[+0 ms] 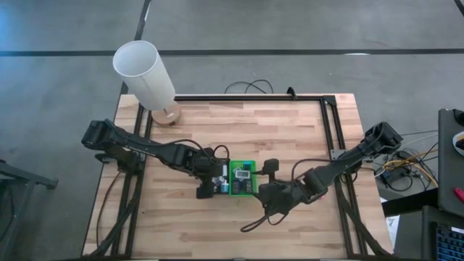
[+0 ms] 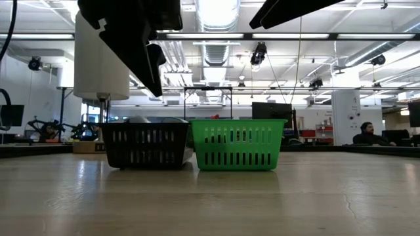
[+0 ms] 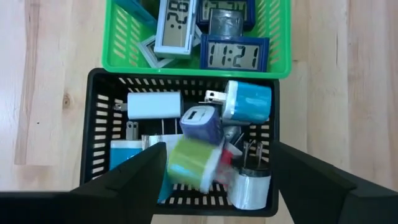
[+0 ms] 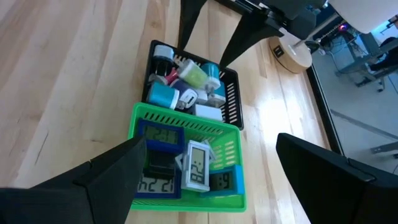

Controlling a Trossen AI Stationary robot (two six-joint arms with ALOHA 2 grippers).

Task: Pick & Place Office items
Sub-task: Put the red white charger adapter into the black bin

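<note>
Left gripper (image 3: 214, 180) hangs released over black slotted plastic basket (image 3: 93, 155); blurred lime-green plug block (image 3: 189, 163) lies between its fingers among other chargers. Should rise straight, avoiding rim.

Even, bright overhead light; ceiling strip lights (image 2: 216, 13) glare; lime charger (image 3: 189, 165) motion-blurred; shadows soft.

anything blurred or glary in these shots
Left wrist view: the lime charger between the left pincer's fingers is motion-smeared; the clocks stay sharp. Low view: ceiling lights blow out white, and the table reflects them. High view: evenly lit.
</note>
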